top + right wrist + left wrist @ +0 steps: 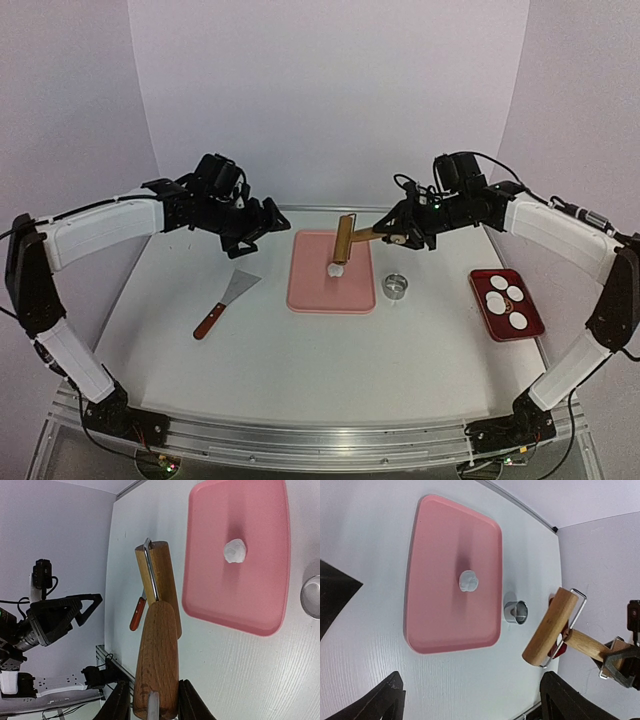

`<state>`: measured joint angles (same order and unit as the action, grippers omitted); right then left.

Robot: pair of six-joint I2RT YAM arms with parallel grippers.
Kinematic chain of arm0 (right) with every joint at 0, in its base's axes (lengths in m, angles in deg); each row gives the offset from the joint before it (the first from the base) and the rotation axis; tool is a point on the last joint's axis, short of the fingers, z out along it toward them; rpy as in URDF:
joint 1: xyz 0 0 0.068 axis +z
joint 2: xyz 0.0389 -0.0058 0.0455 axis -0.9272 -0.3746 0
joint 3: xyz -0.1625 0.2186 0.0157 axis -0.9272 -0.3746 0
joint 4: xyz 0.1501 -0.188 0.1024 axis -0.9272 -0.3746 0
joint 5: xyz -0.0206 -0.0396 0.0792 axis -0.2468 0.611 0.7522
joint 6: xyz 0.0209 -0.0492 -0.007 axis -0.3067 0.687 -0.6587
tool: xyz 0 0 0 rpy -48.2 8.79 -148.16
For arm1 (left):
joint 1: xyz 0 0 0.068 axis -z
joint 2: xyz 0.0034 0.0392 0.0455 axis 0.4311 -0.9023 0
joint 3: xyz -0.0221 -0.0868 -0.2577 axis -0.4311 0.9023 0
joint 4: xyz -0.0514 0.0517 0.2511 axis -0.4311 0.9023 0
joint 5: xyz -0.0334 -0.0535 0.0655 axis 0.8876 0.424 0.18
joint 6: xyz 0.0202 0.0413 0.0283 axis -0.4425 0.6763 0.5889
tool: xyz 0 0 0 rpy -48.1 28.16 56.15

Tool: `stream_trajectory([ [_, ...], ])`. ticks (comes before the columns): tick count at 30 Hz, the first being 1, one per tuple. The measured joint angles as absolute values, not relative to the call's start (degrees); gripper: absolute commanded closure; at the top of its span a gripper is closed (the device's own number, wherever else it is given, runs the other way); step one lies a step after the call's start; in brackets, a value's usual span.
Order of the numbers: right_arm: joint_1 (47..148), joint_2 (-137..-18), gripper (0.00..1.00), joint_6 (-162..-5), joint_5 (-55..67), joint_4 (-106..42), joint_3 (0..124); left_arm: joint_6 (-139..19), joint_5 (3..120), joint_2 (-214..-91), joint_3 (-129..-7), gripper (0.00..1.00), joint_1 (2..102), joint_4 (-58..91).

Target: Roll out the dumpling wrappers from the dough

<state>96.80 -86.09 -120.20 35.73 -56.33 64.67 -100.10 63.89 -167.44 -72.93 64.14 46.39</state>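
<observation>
The right gripper pinched the rolling pin by its handle. The roller hung off to that gripper's left, long axis running far-to-near, clear of the dough, a rounded lump with no real long axis lying on the pink mat below and left of it. The left gripper hovered spread wide and empty off the mat's far left, a scraper on the table nearer than it. The ring cutter stood almost under the right gripper, beside the mat, and the dumpling wrappers lay flat in a red tray off to its right.
</observation>
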Motion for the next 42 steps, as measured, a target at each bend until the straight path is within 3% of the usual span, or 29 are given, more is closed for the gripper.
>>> stream_trajectory([
  [14, 96.8, -95.3, 1.0, -126.0, 29.2, -64.8, 71.1, -84.1, 66.5, -200.6, -97.3, 0.32, 58.0, 64.8],
  [22, 96.8, -101.4, 1.0, -128.1, 29.0, -65.4, 77.7, -77.8, 69.3, -209.4, -109.2, 0.39, 56.5, 65.5],
  [31, 96.8, -103.7, 1.0, -129.2, 28.8, -65.4, 79.6, -75.1, 71.6, -216.3, -114.3, 0.48, 57.0, 64.9],
  [42, 96.4, -103.7, 1.0, -128.8, 28.9, -66.2, 80.9, -73.7, 71.0, -220.1, -117.4, 0.81, 57.3, 63.2],
])
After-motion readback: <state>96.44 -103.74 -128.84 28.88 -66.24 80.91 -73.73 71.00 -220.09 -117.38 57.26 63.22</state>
